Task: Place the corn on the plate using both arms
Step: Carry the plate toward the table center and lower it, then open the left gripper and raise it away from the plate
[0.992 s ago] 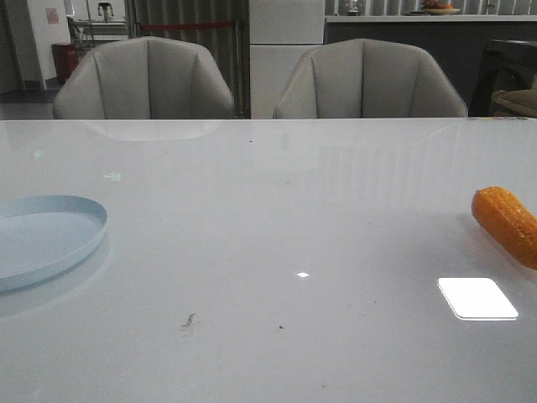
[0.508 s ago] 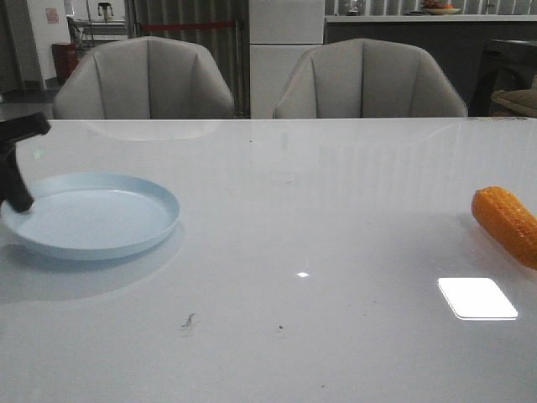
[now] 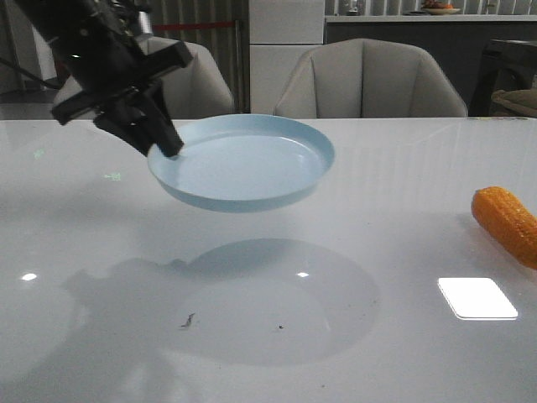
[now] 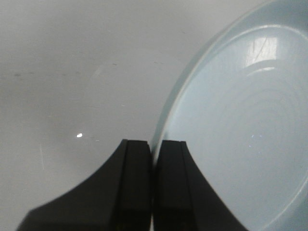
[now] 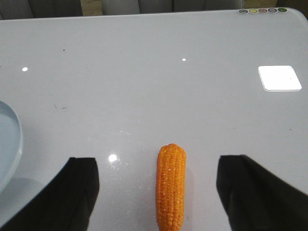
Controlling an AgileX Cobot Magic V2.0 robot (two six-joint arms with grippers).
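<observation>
above table — left gripper (image 3: 168,147) (clamped) holds plate (image 3: 243,164)

The table (image 3: 277,353) is a wide, glossy white top that fills the lower two thirds of the front view, with bright light patches mirrored in it and a few small dark specks at lower centre. Only the corn (image 3: 507,223) lies on it, at the right edge of the frame.

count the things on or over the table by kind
plate: 1, held in the air by the left hand
corn: 1, lying on the table
total: 2
</observation>
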